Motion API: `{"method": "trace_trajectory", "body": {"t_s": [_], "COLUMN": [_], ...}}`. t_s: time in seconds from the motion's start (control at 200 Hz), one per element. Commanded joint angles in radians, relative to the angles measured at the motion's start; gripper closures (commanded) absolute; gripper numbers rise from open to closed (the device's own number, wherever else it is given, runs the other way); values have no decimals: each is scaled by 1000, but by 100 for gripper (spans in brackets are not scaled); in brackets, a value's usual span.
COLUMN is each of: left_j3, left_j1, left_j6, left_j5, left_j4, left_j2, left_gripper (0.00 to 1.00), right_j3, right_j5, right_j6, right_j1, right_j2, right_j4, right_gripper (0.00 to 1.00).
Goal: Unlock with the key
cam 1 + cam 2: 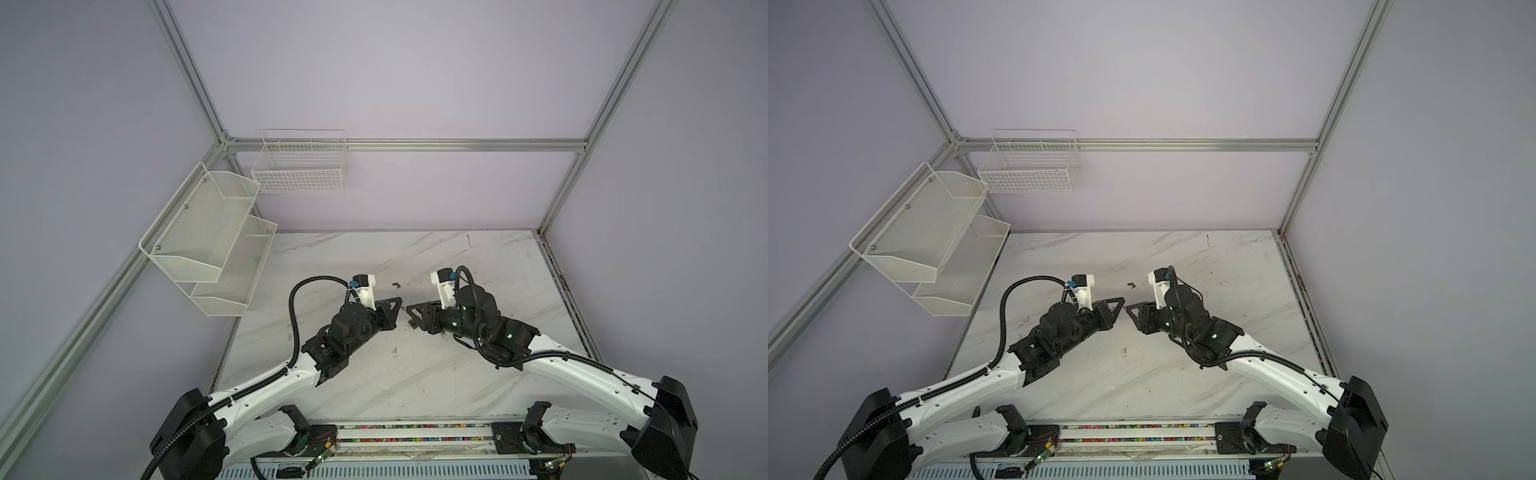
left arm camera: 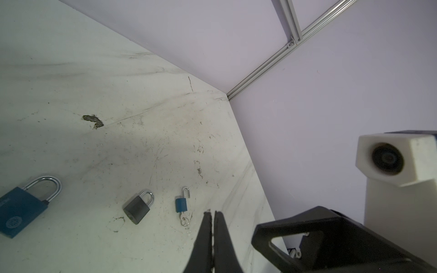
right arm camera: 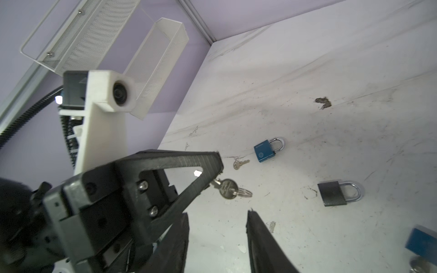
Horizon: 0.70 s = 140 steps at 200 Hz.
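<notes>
My left gripper [image 2: 212,212] is shut on a silver key [image 3: 227,188], which hangs with its ring from the pinched tips above the table. My right gripper [image 3: 217,212] is open and empty, facing the left gripper [image 1: 401,298] tip to tip at the table's middle. Three padlocks lie on the table. The large blue padlock [image 2: 21,210] and the dark grey padlock [image 2: 138,208] have closed shackles. The small blue padlock [image 2: 181,203] has a raised shackle and a ringed key [image 2: 184,219] at its base. Another loose key [image 3: 238,163] lies beside the large blue padlock [image 3: 266,151].
The marble table [image 1: 478,270] has a chipped spot [image 1: 395,285] beyond the grippers. A two-tier white mesh shelf [image 1: 208,241] hangs on the left wall and a wire basket [image 1: 299,166] on the back wall. Aluminium frame rails [image 1: 561,291] edge the table.
</notes>
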Motion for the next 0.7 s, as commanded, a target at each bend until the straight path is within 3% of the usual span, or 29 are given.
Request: {"method": "trace_trajectory", "body": {"t_s": [0.0, 0.265, 0.51, 0.695], "left_j3": [122, 232, 250, 256], "left_j1": [32, 49, 54, 54], "left_j6": [114, 192, 201, 197], "left_j5": [178, 319, 369, 414], "left_j4": [-56, -128, -91, -37], "left_j2": [-13, 19, 23, 46], "left_gripper": [100, 100, 100, 100], "right_j3": [9, -80, -147, -199], "right_j5": [-143, -501, -662, -691], "right_j6": [-41, -62, -12, 56], "right_j1": [-44, -230, -297, -297], "right_j2": [-38, -81, -82, -68], "right_j4": [19, 140, 276, 407], "right_gripper": [52, 51, 52, 53]}}
